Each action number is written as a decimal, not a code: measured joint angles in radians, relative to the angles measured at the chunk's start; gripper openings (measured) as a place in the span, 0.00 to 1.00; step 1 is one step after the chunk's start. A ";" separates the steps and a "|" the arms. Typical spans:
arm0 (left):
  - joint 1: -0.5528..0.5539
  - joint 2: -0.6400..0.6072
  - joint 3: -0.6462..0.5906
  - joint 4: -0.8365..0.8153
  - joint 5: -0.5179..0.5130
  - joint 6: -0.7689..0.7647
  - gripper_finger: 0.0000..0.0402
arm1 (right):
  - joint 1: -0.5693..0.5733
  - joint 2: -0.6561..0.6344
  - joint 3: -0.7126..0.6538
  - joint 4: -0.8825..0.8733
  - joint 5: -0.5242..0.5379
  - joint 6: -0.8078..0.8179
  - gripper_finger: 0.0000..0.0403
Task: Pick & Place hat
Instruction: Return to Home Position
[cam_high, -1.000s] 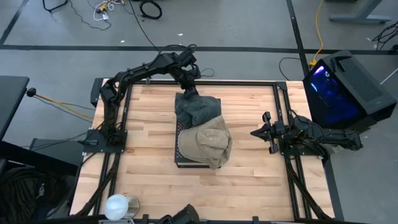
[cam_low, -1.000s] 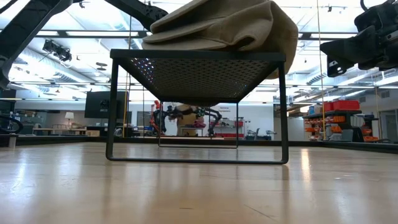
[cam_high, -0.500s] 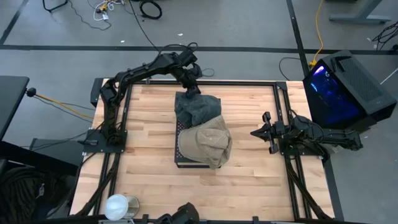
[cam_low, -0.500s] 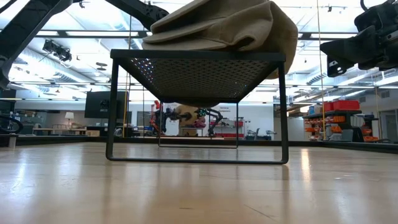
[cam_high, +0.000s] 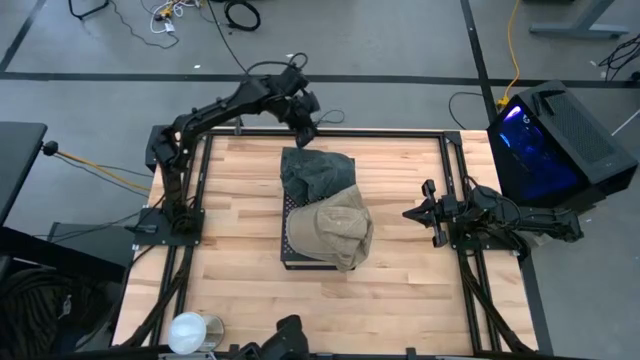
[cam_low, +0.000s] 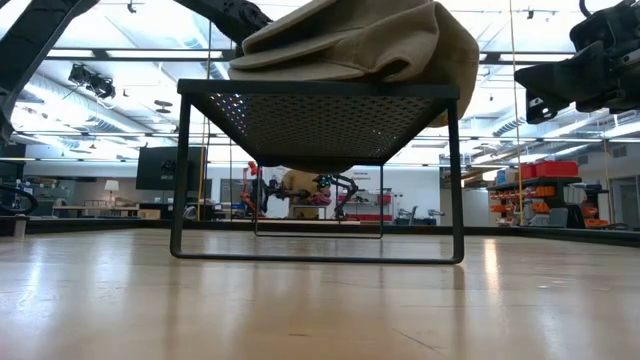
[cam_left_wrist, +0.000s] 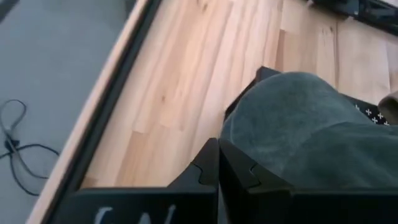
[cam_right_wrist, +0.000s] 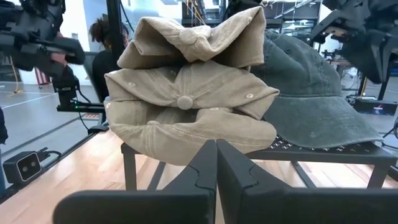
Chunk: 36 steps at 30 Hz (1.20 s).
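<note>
Retreat is the change: the left gripper (cam_high: 304, 125), a second ago just over the gray caps (cam_high: 318, 176), now hangs beyond the far side of the shelf (cam_high: 291, 260), fingers pressed together and holding nothing. I take that to mean the placing is over and only the arm's way home remains. The shelf carries everything: the gray caps on its far half, the brown caps (cam_high: 336, 232) stacked on its near half, touching them and overhanging its right edge. Well right of the shelf, the right gripper (cam_high: 425, 213) waits, likewise closed and empty.
</note>
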 joint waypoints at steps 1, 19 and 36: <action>0.004 -0.007 0.000 -0.002 -0.003 0.000 0.00 | 0.000 0.000 0.000 0.000 0.000 0.000 0.02; -0.019 -0.257 0.000 -0.080 -0.106 0.027 0.00 | 0.000 0.000 0.000 0.000 0.000 0.000 0.02; -0.158 -0.607 -0.268 -0.073 -0.149 -0.005 0.00 | 0.000 0.000 0.000 0.000 0.000 0.000 0.02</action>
